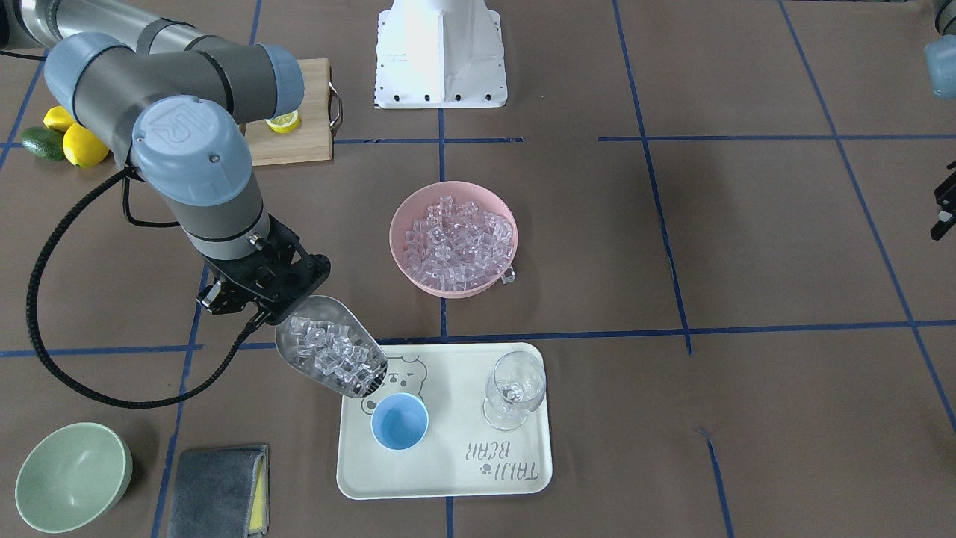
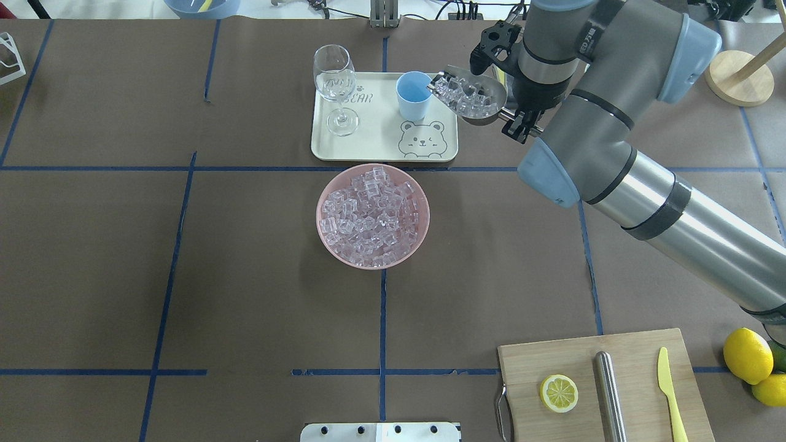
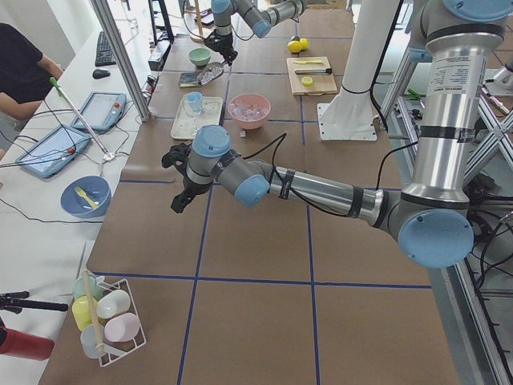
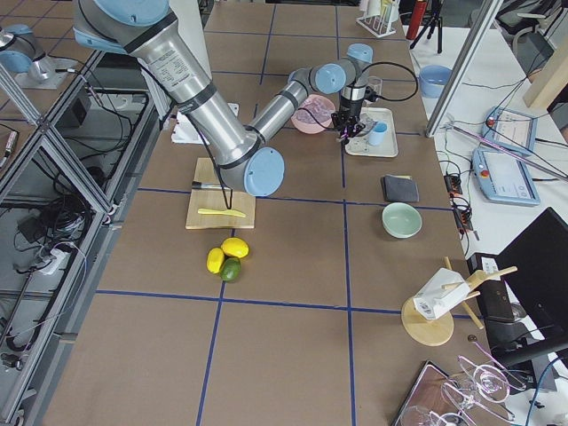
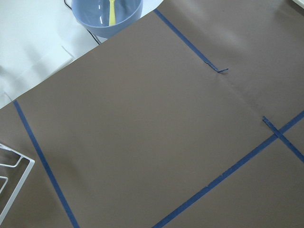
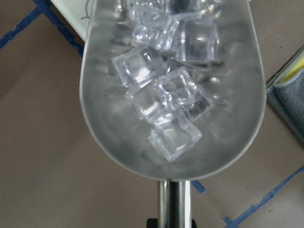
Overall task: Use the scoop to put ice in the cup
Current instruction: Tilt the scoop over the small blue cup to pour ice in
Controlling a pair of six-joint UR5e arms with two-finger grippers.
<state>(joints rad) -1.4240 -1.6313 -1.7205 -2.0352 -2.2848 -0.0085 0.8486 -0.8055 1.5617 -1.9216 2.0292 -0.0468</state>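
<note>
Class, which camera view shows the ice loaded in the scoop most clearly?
The right wrist-mounted view: the scoop fills the frame and single cubes of ice are distinct. The front-facing and overhead views show a small heap near the cup; the side views, a distant speck; the left wrist, nothing.

**Bright, flat overhead light; one blown-out patch, wrist close-up partly soft**

Light is diffuse and comes from above in all views. Shadows on the brown counter [image 2: 245,276] are faint and short, e.g. a soft smudge beside the pink bowl [image 2: 320,228]. The white mount [image 1: 441,52] in the front-facing view is overexposed, surface detail gone. Right wrist view: specular glints on ice [image 6: 161,99] and scoop [image 6: 228,133] wall, middle cubes crisp, far end and background soft. Side views are wide-angle and uprights lean near the edges. Left wrist view is sharp and evenly lit.
</note>
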